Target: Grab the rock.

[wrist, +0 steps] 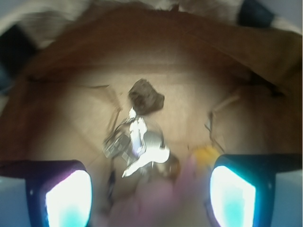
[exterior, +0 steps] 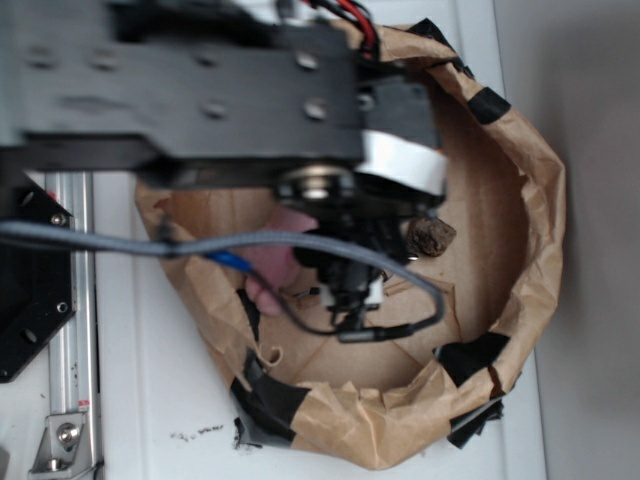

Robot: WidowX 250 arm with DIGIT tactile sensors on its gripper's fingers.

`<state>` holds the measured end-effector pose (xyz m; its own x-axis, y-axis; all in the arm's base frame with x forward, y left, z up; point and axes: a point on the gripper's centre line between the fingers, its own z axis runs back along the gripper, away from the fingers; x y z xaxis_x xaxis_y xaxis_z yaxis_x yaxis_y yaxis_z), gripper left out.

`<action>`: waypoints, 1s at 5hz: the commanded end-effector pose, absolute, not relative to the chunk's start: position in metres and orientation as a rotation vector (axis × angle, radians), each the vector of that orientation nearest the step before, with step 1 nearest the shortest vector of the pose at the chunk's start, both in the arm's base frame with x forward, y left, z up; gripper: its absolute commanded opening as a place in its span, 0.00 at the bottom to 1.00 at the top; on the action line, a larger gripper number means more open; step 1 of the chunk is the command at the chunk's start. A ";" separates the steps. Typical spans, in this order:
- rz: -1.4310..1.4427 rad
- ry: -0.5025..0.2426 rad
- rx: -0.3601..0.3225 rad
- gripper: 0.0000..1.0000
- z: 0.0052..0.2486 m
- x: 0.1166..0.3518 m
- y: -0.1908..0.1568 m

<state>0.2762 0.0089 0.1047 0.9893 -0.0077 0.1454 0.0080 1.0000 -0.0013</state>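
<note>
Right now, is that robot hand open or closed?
Open. In the wrist view, the hand's two fingers sit far apart with nothing between them; the rock lies ahead, untouched, beside the keys.

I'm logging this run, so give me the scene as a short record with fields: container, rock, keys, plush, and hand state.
container: brown paper bin with black tape patches on its crumpled rim
rock: dark, lumpy rock lying free on the bin floor, nothing gripping it
keys: silver key bunch just beside the rock, on the hand's side; contact unclear
plush: pink plush partly hidden under the arm
hand: hand open, fingers wide apart, above the bin floor
task status: rock not yet grabbed
</note>
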 end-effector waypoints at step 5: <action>0.006 -0.238 0.033 0.00 0.089 0.302 0.013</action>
